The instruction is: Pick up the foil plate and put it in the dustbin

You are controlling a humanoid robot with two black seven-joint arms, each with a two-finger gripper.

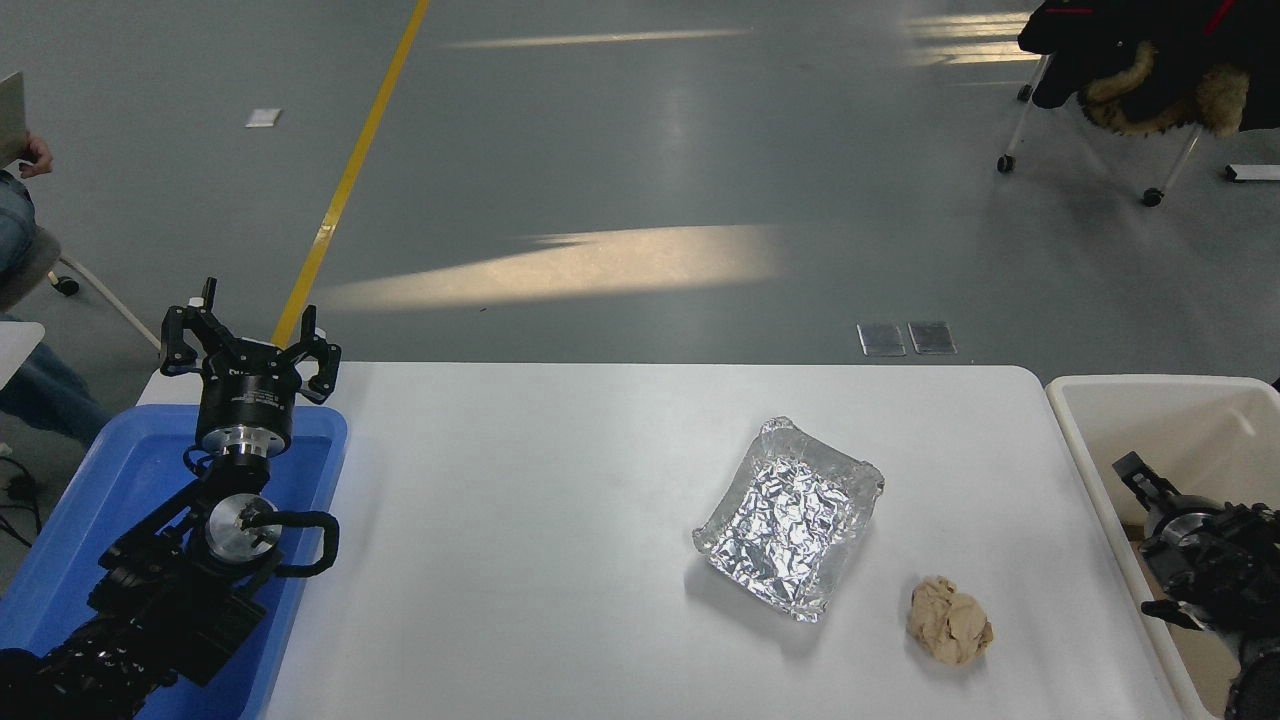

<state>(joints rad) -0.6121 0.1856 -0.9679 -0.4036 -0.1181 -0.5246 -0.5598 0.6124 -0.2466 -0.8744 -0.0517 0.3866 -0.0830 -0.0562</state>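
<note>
The foil plate (790,515) is a shiny, crinkled silver tray lying flat on the white table (520,520), right of the middle. The dustbin (1085,470) is a cream-white tub standing at the table's right end. My right gripper (1150,490) is low at the right edge, over the dustbin's opening and well to the right of the plate; it is partly cut off. My left gripper (250,345) is parked at the lower left, open and empty, above the blue tray.
A crumpled beige paper ball (950,620) lies just right of and nearer than the plate. A blue tray (120,480) stands at the table's left end. A person sits at the far left edge (20,200). A wheeled chair (1140,70) stands at the back right.
</note>
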